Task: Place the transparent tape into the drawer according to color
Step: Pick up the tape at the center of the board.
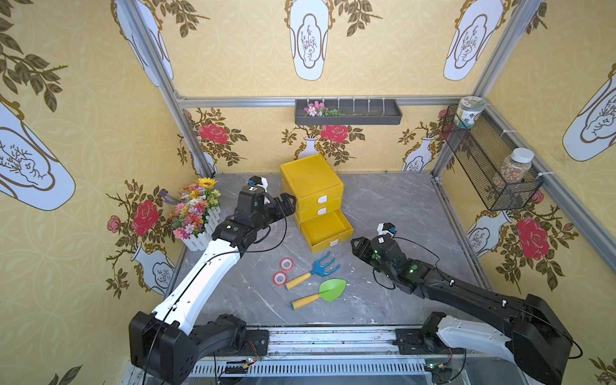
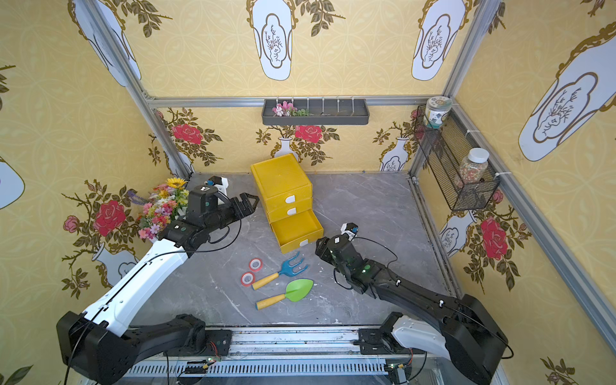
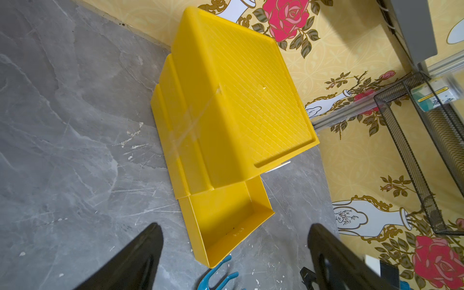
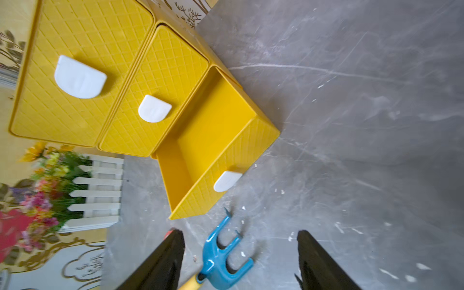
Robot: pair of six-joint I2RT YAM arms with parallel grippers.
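Hovering left arm (image 1: 203, 280), jaws wide apart

Ahead of the left gripper (image 3: 234, 225), the drawer unit (image 3: 241, 95) reads as yellow moulded plastic, its top and fronts embossed with a fine diamond grid, satin rather than shiny. The open bottom drawer (image 4: 213, 130) is smooth inside, with a soft sheen. The white handles (image 4: 79, 77) are plain smooth plastic. The tabletop (image 1: 400, 206) looks like grey marbled stone: matt, scuffed, flecked white. Right before the right gripper (image 4: 239, 233), the blue rake (image 4: 223, 261) is glossy plastic, and that gripper's fingers (image 4: 160, 263) are matt black. Beyond the rake, two red-tinted tape rolls (image 1: 286, 264) show see-through, glossy film.
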